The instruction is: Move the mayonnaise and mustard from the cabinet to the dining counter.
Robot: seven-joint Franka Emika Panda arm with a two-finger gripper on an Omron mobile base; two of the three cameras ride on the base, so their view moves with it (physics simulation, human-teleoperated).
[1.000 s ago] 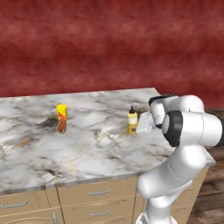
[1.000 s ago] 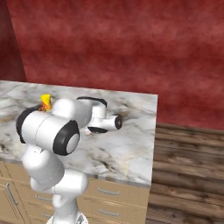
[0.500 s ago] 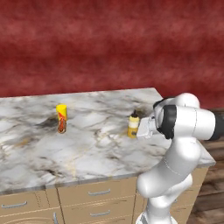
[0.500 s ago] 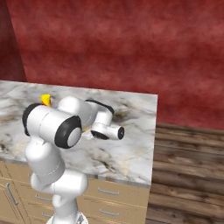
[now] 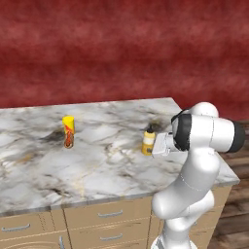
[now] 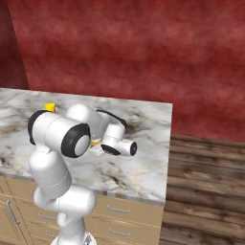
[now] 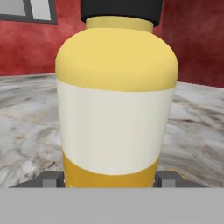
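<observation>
The mustard point(image 5: 148, 141), a yellow squeeze bottle with a black cap and a pale band, stands upright near the right end of the marble dining counter point(image 5: 97, 170). My gripper point(image 5: 154, 145) reaches it from the right and is shut on its lower body. In the hand view the mustard point(image 7: 116, 109) is very close, with a dark fingertip point(image 7: 52, 178) pressed against each side near its base. I cannot tell whether its bottom touches the slab. The mayonnaise and the cabinet are out of view.
A red-orange tube with a yellow cap point(image 5: 68, 131) stands on the counter well left of the mustard. The counter's right edge point(image 6: 167, 143) drops to a wooden floor point(image 6: 206, 182). Wooden drawers point(image 5: 112, 214) sit below, and a red wall rises behind.
The gripper has come down a little and toward the counter's front, and the mustard went with it. The tube has not moved.
</observation>
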